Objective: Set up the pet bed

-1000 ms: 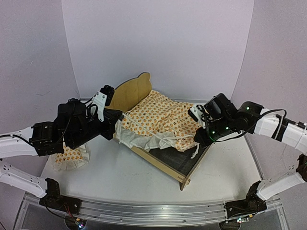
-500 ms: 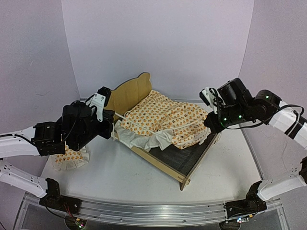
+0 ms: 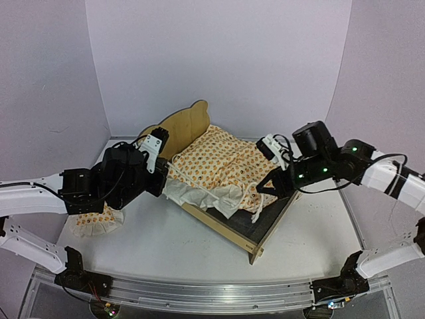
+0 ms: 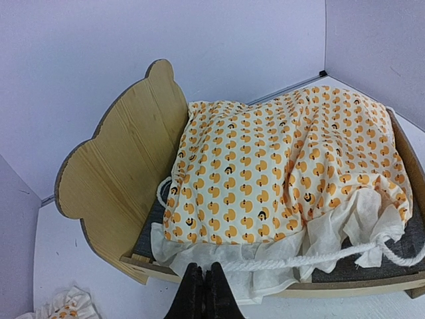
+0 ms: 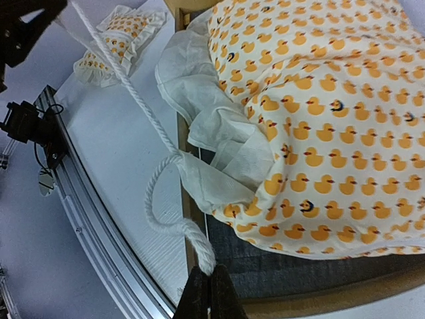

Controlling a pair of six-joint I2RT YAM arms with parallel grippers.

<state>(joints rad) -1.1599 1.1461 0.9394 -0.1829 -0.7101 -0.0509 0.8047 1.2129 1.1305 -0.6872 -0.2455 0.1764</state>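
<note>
The pet bed stands mid-table, with a plywood bear-ear headboard and a dark grey base. The duck-print ruffled cover lies bunched on it toward the headboard, leaving the foot end of the base bare. My left gripper is at the bed's left side rail, with its jaws shut on the cover's white rope tie. My right gripper is over the foot end, shut on the other end of that tie, which stretches between both grippers.
The small matching pillow lies on the table left of the bed, under my left arm; it also shows in the right wrist view. The metal rail runs along the near table edge. Walls close in behind and on both sides.
My right gripper has risen a little and moved left over the bed's foot end. My left gripper has come down a little at the bed's side. The cover's ruffle has shifted with the tie.
</note>
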